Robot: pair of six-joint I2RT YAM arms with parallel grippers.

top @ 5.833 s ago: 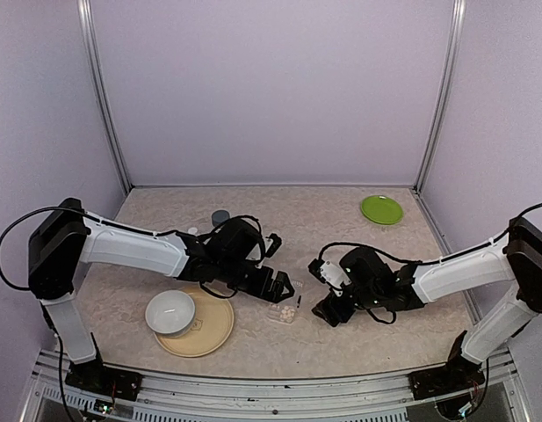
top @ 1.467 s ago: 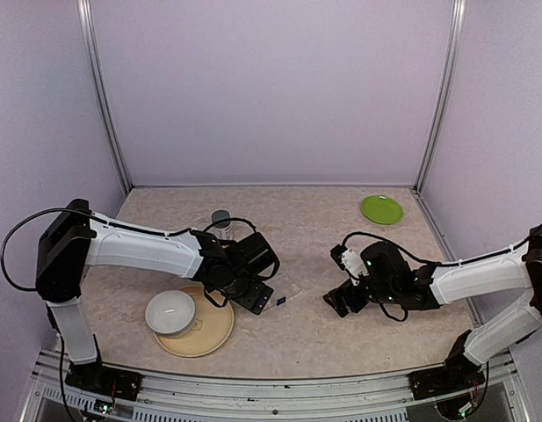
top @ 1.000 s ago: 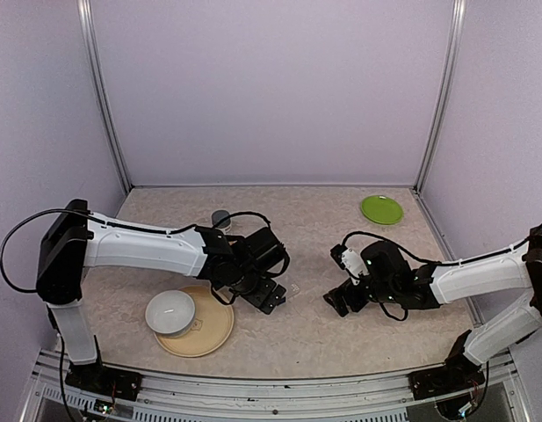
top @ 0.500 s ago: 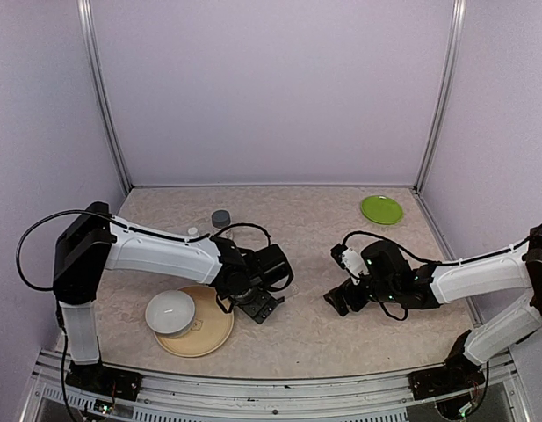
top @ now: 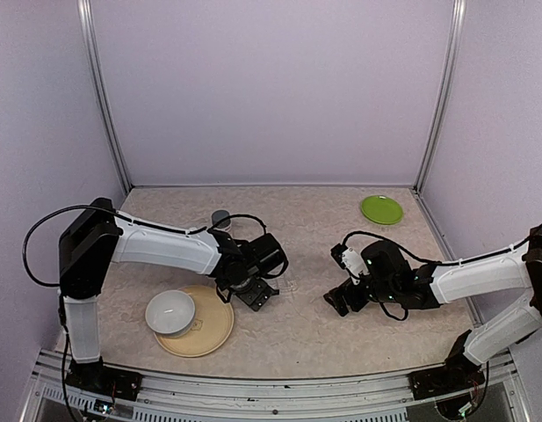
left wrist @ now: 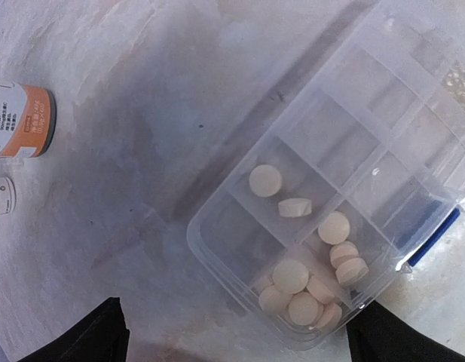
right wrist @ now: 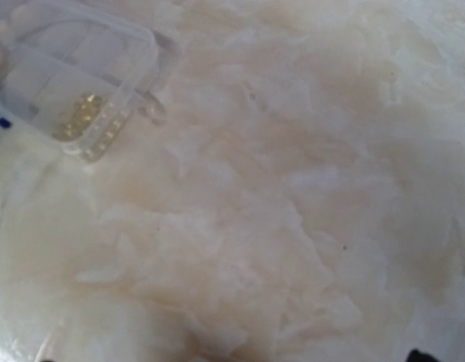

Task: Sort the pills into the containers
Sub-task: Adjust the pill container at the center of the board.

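Note:
In the left wrist view the clear pill box lies flat on the table, lid open. A cluster of whitish pills fills its near corner compartment. Two pills lie in the compartment beside it, and three pills in another. My left gripper hovers over the box's near corner, open and empty, its black fingers at the bottom corners of the frame. In the top view the left gripper partly hides the box. My right gripper is open and empty, low over bare table to the box's right. The box's corner shows in the right wrist view.
An orange-labelled bottle and a tiny white bottle lie left of the box. A tan plate holding a white bowl sits front left. A green plate is at the back right.
My left gripper shifted around above the pill box, first toward the front, then slightly back, and now leaves it partly in view. The right arm has moved slightly.

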